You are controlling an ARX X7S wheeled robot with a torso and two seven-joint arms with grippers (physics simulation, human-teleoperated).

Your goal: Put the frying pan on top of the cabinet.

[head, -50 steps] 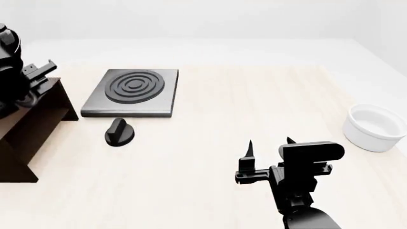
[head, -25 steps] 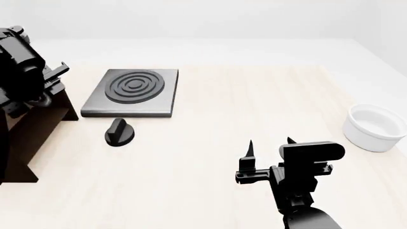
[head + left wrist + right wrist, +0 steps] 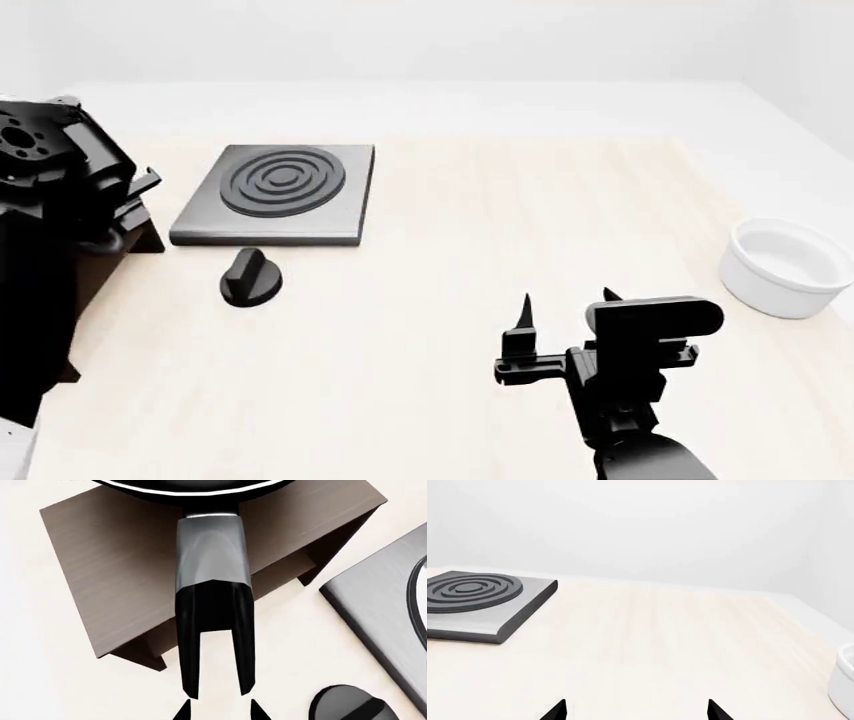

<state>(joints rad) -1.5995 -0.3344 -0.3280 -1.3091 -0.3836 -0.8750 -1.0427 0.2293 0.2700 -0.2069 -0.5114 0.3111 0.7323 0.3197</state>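
Change: since a second ago we see our left arm [image 3: 54, 190] swing further into the head view, now covering most of the cabinet at the left edge; our right arm and the table things have not shifted.
Left gripper [image 3: 217, 711]: only the two fingertips show in the left wrist view, closed on the end of the pan handle, so we read it as holding the pan.
Frying pan [image 3: 213, 610]: the pan's black rim lies over the cabinet top, and the long handle runs out past the cabinet's edge to our left fingertips; the bowl of the pan is mostly cut off from view.
Cabinet [image 3: 127, 565]: dark brown wood, flat top under the pan, open side with an inner shelf showing below the handle.
Right gripper [image 3: 566, 307]: hangs over bare table, both fingers spread, holding nothing.
Stove plate [image 3: 278, 192]: grey slab with rings, just beside the cabinet.
Knob [image 3: 248, 277]: black, on the table near the plate's front edge.
Bowl [image 3: 787, 266]: white, at the far right, well apart from everything else.
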